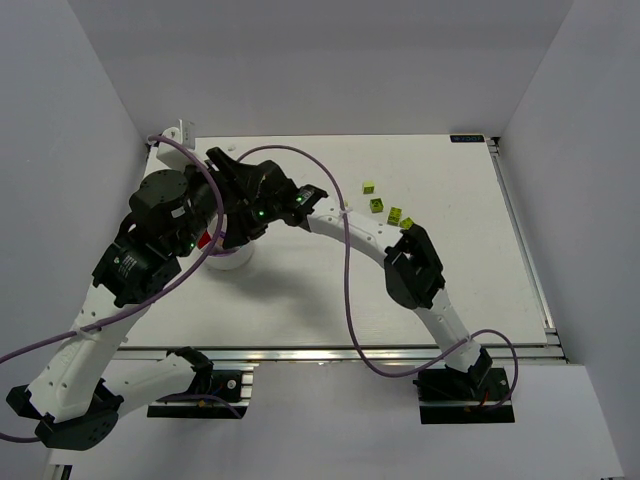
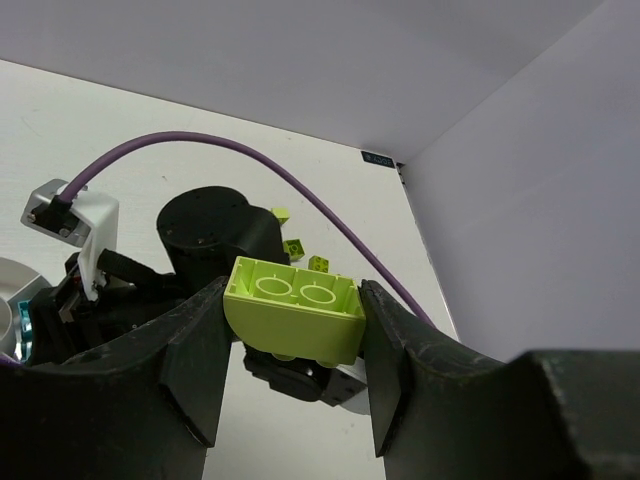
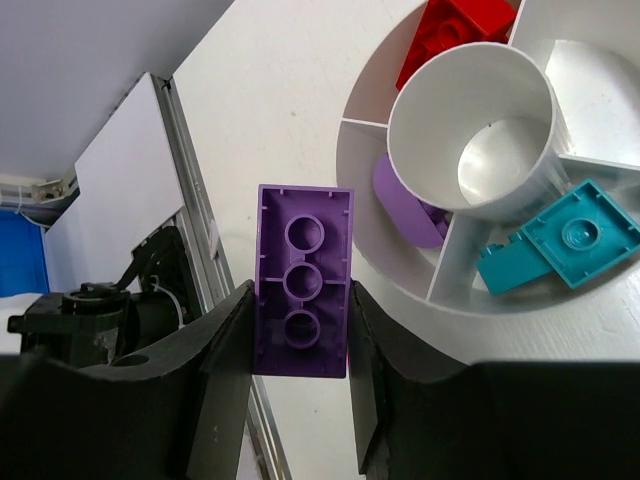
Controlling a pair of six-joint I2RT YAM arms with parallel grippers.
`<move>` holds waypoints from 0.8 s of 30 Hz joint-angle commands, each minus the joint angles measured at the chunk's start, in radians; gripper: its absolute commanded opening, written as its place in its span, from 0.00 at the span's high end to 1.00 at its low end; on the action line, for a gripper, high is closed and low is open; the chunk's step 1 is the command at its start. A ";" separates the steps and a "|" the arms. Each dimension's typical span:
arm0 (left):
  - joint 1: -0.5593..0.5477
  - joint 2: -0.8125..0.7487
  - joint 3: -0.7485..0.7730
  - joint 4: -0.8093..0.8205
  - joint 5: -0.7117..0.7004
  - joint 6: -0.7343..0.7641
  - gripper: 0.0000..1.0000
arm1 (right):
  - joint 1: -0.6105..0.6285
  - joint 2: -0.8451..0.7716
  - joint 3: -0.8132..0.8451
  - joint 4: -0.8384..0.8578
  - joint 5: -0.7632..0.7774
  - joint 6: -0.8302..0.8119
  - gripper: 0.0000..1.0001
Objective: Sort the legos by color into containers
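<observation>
Left hand (image 2: pixel 295 340): is gripping a lime brick (image 2: pixel 295 308)
Right hand (image 3: pixel 300 345): is gripping a purple brick (image 3: pixel 303 270)
Dish (image 3: pixel 352 175): is sitting close beside that hand

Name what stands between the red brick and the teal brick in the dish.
The round white centre cup of the dish stands between the red brick and the teal brick; the right wrist view shows it.

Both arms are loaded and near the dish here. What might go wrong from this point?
1. The right pincer holds the purple rectangular plastic brick seemingly short of the rim of the round white divided dish; released here, it would likely land on the white table.
2. The left pincer, holding a lime-green plastic brick, sits close to the right arm's black wrist; they might collide.
</observation>
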 commanded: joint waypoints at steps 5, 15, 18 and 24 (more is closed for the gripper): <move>0.003 -0.024 0.019 -0.002 -0.015 0.005 0.56 | 0.020 0.048 0.092 0.069 0.002 0.018 1.00; 0.003 -0.036 -0.010 0.015 -0.005 -0.008 0.56 | 0.027 0.094 0.115 0.084 0.054 -0.002 0.98; 0.003 -0.041 -0.021 0.019 -0.002 -0.011 0.56 | 0.031 0.103 0.124 0.086 0.072 -0.009 0.96; 0.003 -0.044 -0.036 0.032 0.002 -0.012 0.56 | 0.031 0.109 0.118 0.077 0.089 -0.023 0.90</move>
